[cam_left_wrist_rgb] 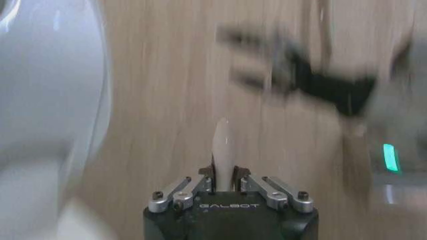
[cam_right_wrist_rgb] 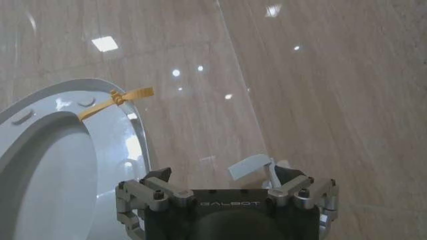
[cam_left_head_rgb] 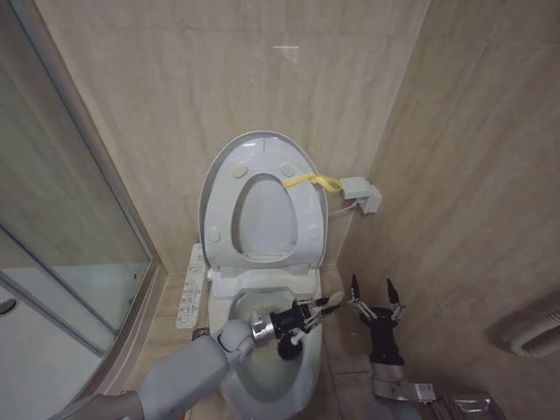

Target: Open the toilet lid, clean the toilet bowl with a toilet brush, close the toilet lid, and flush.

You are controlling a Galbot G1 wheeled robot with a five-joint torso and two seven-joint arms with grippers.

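Observation:
The toilet lid [cam_left_head_rgb: 262, 153] stands raised against the back wall, with the seat ring [cam_left_head_rgb: 302, 223] up against it and a yellow strap [cam_left_head_rgb: 311, 181] at its edge. Below it the toilet bowl [cam_left_head_rgb: 262, 367] lies open. My left gripper [cam_left_head_rgb: 317, 309] reaches across the bowl's right rim. It is shut on the toilet brush's thin white stick [cam_left_head_rgb: 332, 303], which points toward the right arm. In the left wrist view the left gripper [cam_left_wrist_rgb: 223, 172] pinches the stick [cam_left_wrist_rgb: 221, 145]. My right gripper [cam_left_head_rgb: 373, 293] stands open, fingers up, just right of the bowl. The right wrist view shows the lid [cam_right_wrist_rgb: 40, 165] and strap [cam_right_wrist_rgb: 117, 98].
A white button panel [cam_left_head_rgb: 191, 293] runs along the bowl's left side. A glass shower door [cam_left_head_rgb: 70, 245] stands at the left. A small white box [cam_left_head_rgb: 360, 192] with a cable hangs on the corner wall. Tiled walls close in behind and to the right.

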